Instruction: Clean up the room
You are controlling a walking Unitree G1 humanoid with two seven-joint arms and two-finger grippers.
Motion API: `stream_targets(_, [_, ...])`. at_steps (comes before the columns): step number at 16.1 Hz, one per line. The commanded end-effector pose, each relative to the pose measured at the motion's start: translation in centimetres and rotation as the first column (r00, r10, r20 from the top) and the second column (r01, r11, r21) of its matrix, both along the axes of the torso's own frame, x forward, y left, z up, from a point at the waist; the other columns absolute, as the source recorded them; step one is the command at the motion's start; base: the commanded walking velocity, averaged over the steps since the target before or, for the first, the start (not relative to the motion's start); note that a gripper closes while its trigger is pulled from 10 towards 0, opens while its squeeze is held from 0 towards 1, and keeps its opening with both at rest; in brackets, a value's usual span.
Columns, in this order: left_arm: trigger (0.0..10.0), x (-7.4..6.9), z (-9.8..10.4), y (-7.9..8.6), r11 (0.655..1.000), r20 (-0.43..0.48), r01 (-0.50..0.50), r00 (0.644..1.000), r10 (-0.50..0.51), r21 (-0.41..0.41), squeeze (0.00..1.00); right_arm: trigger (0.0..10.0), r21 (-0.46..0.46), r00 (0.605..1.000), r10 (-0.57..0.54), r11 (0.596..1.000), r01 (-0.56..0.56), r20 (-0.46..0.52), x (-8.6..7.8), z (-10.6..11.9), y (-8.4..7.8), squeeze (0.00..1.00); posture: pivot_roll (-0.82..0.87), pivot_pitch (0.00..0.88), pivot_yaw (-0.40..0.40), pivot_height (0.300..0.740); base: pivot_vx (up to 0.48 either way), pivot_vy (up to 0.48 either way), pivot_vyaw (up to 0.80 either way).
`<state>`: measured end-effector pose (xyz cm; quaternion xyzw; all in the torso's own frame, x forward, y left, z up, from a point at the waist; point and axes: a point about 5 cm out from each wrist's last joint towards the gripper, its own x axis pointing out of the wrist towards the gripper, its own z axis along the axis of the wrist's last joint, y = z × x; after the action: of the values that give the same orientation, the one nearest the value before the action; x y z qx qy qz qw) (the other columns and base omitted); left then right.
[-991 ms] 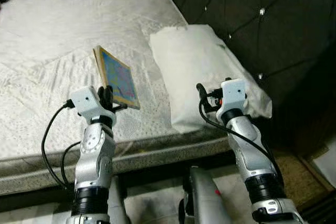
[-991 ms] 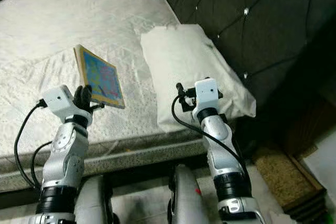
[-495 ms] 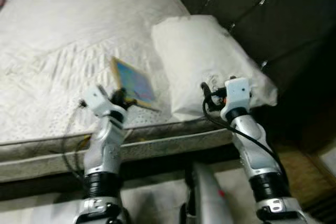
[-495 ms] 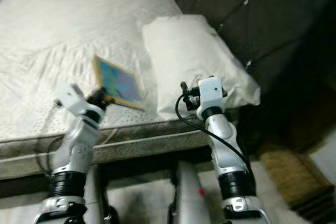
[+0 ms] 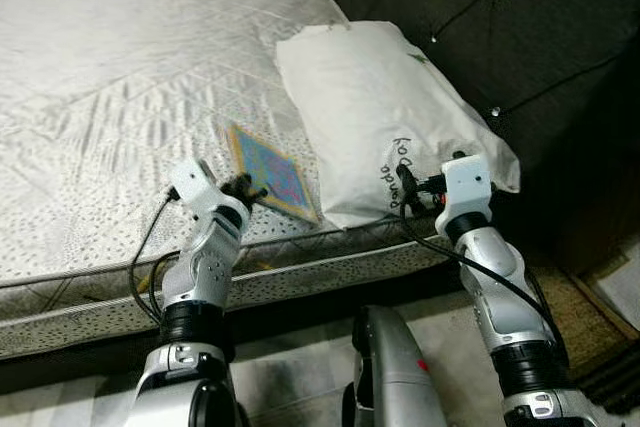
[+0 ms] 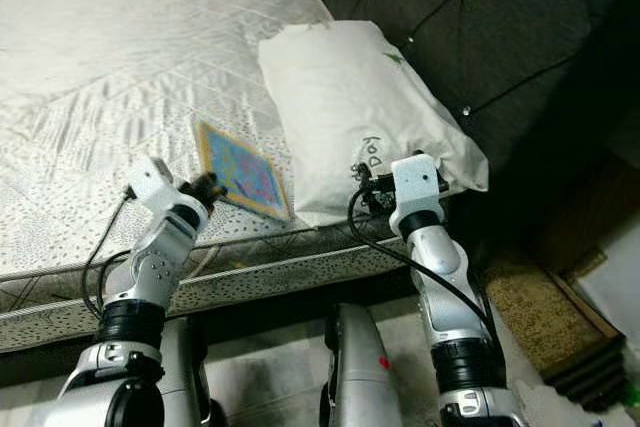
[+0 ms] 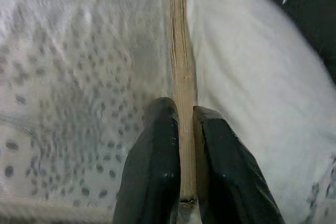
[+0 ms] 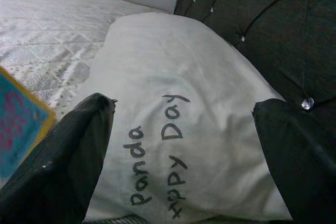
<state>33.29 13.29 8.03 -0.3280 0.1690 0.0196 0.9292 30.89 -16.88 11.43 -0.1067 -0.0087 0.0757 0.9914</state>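
Left gripper [image 5: 243, 190] pinches the near edge of a thin picture book [image 5: 272, 172], fingers [image 7: 157, 150] pressed against both faces. Book sits tilted near the bed's [image 5: 100, 97] front edge, just beside the white pillow [image 5: 370, 97].

Right gripper [image 8: 178, 171] spread wide, aimed at the pillow, holding nothing.

Judgement: tidying barely begun. Book gripped but not yet put away; pillow likely still to straighten.

Dark tufted headboard [image 5: 520, 37] behind the bed; brown bedside cabinet beside it.
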Motion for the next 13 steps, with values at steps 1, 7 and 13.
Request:
stream_targets(1, [10.0,0.9,1.1,-0.3,0.999,0.046,0.042,0.998,-0.041,-0.026,0.0,10.0,-0.013,1.0,-0.011,1.0,0.012,0.016,-0.1,0.5,-0.5,0.0,-0.21,0.0,-0.041,0.56,0.0,0.0,0.0])
stream_targets(7, [10.0,2.6,0.0,0.3,0.991,0.013,0.136,0.991,-0.136,-0.004,0.0,10.0,-0.044,1.0,-0.013,0.999,0.014,0.012,-0.6,0.7,-1.3,0.0,-0.25,0.0,-0.059,0.56,0.0,0.0,0.0])
stream_targets(13, [10.0,3.1,0.0,2.7,0.995,0.031,0.083,0.996,-0.085,0.062,0.0,10.0,-0.077,1.0,-0.022,0.997,0.023,0.008,-1.3,0.9,-2.2,0.0,-0.28,0.0,-0.07,0.56,0.0,0.0,0.0])
